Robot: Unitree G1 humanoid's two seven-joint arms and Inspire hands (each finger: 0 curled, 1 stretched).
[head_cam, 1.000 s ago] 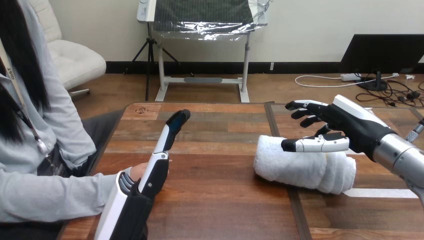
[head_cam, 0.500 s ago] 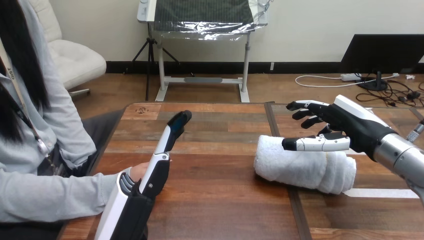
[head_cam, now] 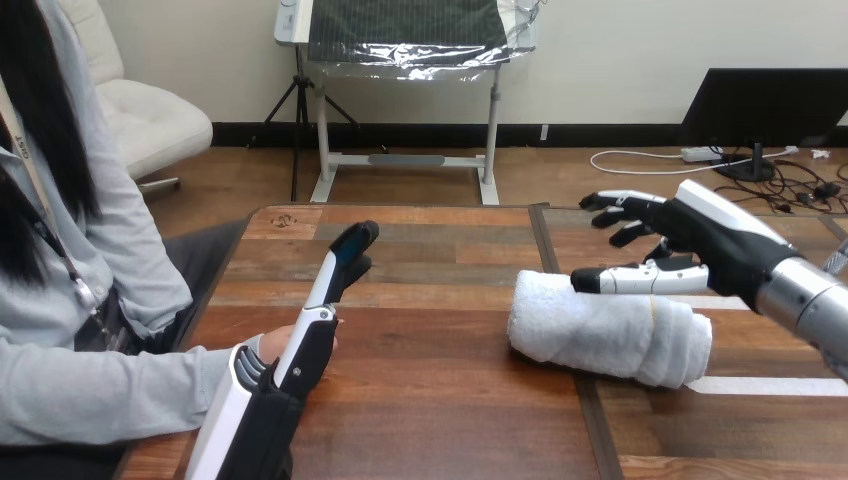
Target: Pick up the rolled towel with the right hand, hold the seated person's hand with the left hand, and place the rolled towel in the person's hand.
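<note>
At right of bench (head_cam: 440, 400), right robot hand (head_cam: 715, 250) hovers over rolled towel (head_cam: 600, 335) — fingers spread, holding nothing. Rolled towel lies flat; looks soft, light, squashy — best wrapped firmly round its middle. Left robot hand (head_cam: 300, 362), fingers straight, beside person's hand (head_cam: 273, 342).

— Is there any lettering, label or number to read on the rolled towel (head_cam: 600, 335) or on the wooden table (head_cam: 440, 400)?
— None that I can read on either.
— And anywhere else in view?
— Yes, the person's lanyard reads "GIST".
</note>
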